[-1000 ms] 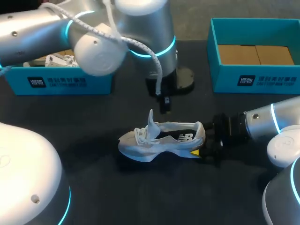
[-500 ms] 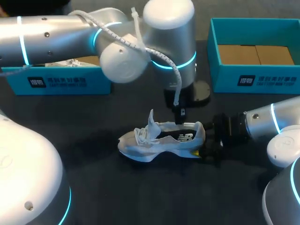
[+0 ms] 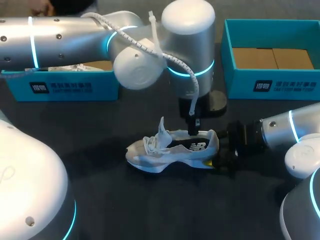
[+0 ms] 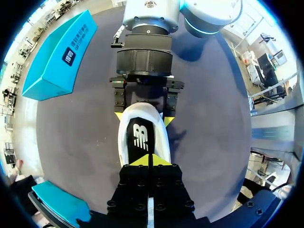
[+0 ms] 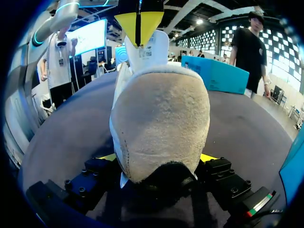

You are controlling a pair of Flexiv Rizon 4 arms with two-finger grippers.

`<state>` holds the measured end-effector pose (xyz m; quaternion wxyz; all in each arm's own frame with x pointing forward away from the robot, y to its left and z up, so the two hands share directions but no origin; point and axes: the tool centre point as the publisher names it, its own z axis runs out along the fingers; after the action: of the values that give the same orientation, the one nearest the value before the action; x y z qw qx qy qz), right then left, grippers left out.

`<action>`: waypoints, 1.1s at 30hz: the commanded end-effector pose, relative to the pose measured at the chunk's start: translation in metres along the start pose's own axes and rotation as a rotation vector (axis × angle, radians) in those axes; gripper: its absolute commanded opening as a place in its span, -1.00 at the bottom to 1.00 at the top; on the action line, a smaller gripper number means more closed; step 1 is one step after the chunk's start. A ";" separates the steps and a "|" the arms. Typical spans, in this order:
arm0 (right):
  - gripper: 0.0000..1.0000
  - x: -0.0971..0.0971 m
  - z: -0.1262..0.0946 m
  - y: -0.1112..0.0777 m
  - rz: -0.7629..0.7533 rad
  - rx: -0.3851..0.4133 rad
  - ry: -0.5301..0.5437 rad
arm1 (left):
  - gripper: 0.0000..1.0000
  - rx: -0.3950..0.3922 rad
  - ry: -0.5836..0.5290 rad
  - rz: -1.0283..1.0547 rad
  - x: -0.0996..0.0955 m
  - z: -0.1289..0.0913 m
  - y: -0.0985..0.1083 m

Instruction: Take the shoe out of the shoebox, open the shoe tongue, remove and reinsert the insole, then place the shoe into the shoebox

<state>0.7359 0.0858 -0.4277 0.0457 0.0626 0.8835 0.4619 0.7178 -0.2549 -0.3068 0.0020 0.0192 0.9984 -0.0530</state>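
- The shoe [image 3: 172, 147] lies at mid-table [image 3: 150, 210], well clear of the shoebox [image 3: 240, 90] at the far right corner. Its long axis runs along the near edge, toe toward the left edge and heel toward the right.
- The right gripper [image 3: 217, 152] clamps the heel from both sides.
- The left gripper [image 3: 192, 129] hangs directly over the shoe's opening, fingertips pressed together with nothing visible between them, just above the insole [image 4: 142, 137]. This arm seems better placed to lift the insole.
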 end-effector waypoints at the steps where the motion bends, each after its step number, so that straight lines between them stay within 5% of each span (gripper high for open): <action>1: -1.00 0.001 0.001 0.002 0.001 0.007 -0.001 | -1.00 -0.001 0.000 0.000 0.000 0.000 0.000; 33: -1.00 0.001 0.001 0.002 0.001 0.007 -0.001 | -1.00 -0.053 0.189 0.048 -0.002 0.077 0.005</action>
<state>0.7359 0.0858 -0.4277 0.0457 0.0626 0.8835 0.4619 0.7183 -0.2545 -0.3773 -0.0845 0.0457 0.9950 -0.0269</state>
